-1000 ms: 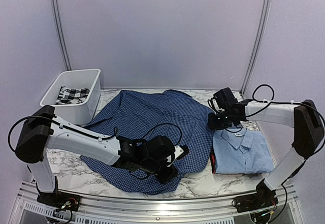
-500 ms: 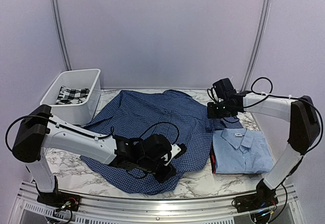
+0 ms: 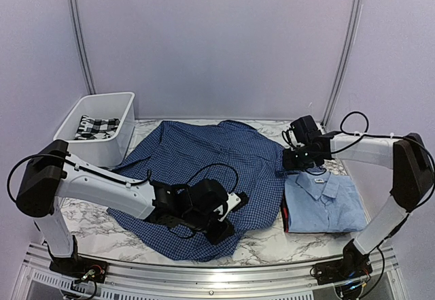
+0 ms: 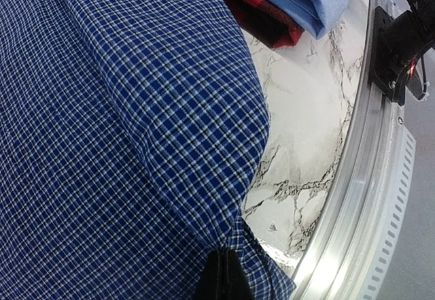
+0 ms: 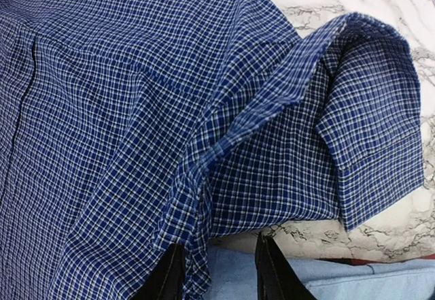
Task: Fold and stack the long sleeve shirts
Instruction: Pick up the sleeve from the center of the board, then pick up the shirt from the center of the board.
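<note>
Cloth of the dark blue shirt [image 3: 204,154] spreads out ahead of the left gripper [image 4: 221,267], whose fingers are pressed together on the near hem. The right gripper [image 5: 219,245] has its fingers spread, straddling that shirt's side edge, with a turned-over cuff [image 5: 370,123] just beyond it. The folded light blue shirt [image 3: 325,203] lies just below this gripper, on top of a folded red-and-black shirt.

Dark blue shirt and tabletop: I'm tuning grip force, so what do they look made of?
The dark blue shirt looks like thin woven cloth, probably cotton, matte: fine check, soft folds, stitched hems. The tabletop looks hard and smooth, white with grey veins: marble or a marble-print laminate, I cannot tell which.
</note>
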